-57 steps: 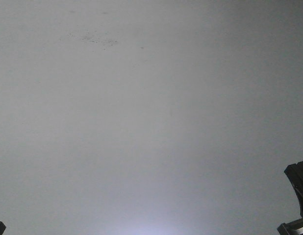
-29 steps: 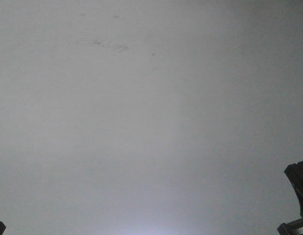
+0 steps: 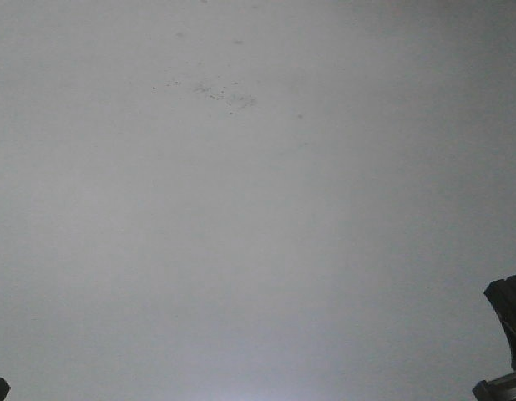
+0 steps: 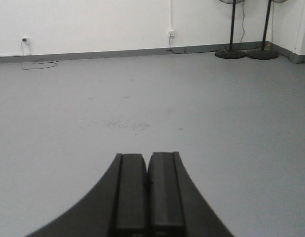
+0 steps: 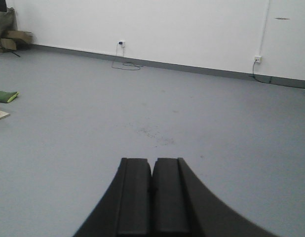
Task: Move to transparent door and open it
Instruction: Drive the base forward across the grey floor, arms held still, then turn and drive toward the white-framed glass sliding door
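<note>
Nearest the wrist cameras, the left gripper (image 4: 148,163) and the right gripper (image 5: 152,165) each have their two dark pads pressed flat together with nothing between them. Both point level and forward, which looks like a tucked travelling pose suited to driving rather than reaching. Just ahead of them lies bare grey floor (image 4: 216,123), marked only by a speckled patch (image 3: 216,90) of dark dots. The front view looks down on that patch, with slivers of dark arm hardware (image 3: 508,334) at its lower corners. The floor gives wide room straight ahead. On the right wrist view the left margin is less free: a pale board corner (image 5: 0,114) and a green item (image 5: 5,95) lie on the floor, with a heap of bags or boxes (image 5: 9,32) in the far corner. Farther off, two black fan stands (image 4: 231,52) sit on round bases near the wall. A loose cable (image 4: 39,63) trails below a wall socket (image 4: 25,39). The run ends at a white wall (image 4: 93,19) with a grey skirting strip (image 4: 118,53). The transparent door appears in none of the views, so it must lie outside them, and I judge the base has yet to turn and travel toward it.
</note>
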You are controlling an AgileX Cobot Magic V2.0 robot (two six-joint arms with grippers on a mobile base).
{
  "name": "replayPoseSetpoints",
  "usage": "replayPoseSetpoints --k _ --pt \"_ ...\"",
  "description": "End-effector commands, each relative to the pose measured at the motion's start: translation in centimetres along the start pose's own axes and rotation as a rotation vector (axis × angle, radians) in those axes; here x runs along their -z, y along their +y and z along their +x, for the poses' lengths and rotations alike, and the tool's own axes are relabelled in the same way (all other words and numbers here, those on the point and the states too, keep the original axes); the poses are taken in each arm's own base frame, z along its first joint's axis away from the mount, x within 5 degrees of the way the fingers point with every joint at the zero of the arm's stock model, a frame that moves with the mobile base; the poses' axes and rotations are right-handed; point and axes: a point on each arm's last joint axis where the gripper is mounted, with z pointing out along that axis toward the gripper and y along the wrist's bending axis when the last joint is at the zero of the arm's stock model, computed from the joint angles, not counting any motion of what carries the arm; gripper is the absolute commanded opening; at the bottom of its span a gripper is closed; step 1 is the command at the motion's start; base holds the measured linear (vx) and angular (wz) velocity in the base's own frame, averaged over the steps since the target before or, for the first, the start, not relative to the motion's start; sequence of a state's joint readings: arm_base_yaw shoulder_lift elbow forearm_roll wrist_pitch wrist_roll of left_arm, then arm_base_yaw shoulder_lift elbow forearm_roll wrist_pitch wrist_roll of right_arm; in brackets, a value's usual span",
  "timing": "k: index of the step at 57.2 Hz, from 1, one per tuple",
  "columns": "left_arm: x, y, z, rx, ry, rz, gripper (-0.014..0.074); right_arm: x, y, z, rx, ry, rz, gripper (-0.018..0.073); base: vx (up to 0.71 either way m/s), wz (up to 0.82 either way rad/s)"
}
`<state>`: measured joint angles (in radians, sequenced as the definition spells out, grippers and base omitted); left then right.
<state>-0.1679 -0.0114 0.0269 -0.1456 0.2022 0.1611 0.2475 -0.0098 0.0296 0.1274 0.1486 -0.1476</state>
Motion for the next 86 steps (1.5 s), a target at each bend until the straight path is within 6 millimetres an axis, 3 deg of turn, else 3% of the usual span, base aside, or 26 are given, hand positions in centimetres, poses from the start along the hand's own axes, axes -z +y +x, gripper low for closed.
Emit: replayPoseSetpoints --k 1,86 --pt "-0.1 0.1 0.13 0.009 -0.072 -0.011 -0.0006 0.05 -0.13 -0.37 0.007 -0.085 0.018 -0.0003 0.43 0.3" --pt "-0.1 0.1 0.13 0.009 -0.072 -0.011 -0.0006 0.05 -0.13 -0.37 0.007 -0.085 0.018 -0.0001 0.5 0.39"
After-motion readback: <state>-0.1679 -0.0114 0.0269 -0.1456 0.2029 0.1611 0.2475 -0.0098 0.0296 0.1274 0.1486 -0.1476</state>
